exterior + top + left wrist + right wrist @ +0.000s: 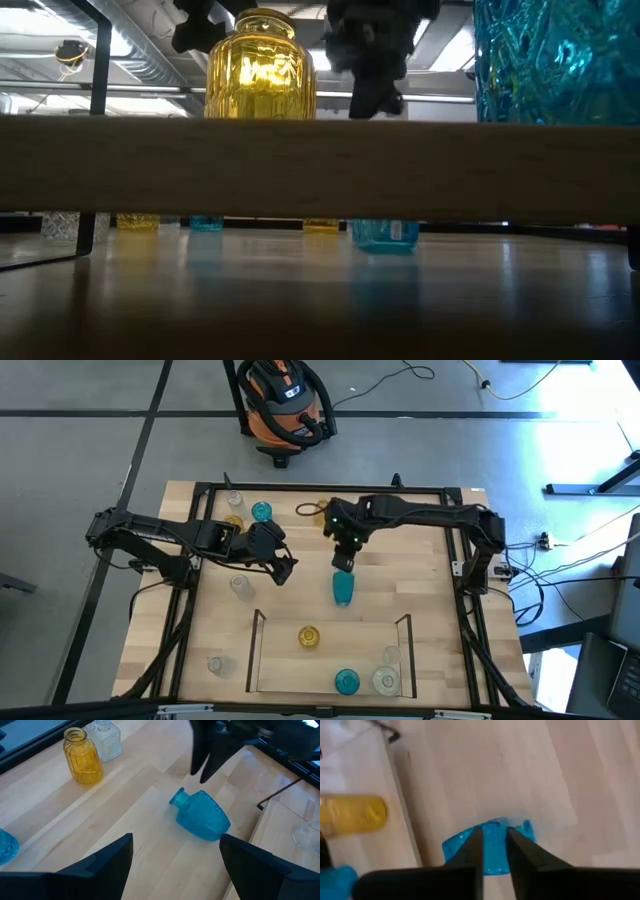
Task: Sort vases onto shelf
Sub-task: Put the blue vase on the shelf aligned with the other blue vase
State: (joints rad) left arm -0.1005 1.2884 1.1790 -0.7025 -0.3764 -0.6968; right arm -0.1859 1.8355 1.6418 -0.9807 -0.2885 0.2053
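The light-wood table (200,620) fills the middle of the high view. At its lower centre lies the shelf (256,655), bounded by a thin dark rail, with an amber vase (308,636), a teal one (346,681) and clear ones inside.

The right arm reaches from the right edge leftward to the centre. Its right gripper (343,563) points down over a teal-blue vase (343,589) lying on its side just above the shelf. In the right wrist view the fingers (472,851) show over the vase's body, parted narrowly; I cannot tell whether they grip it.

The left arm stretches in from the left. The left gripper (283,568) hovers left of centre, spread wide and empty.

No readable writing shows.
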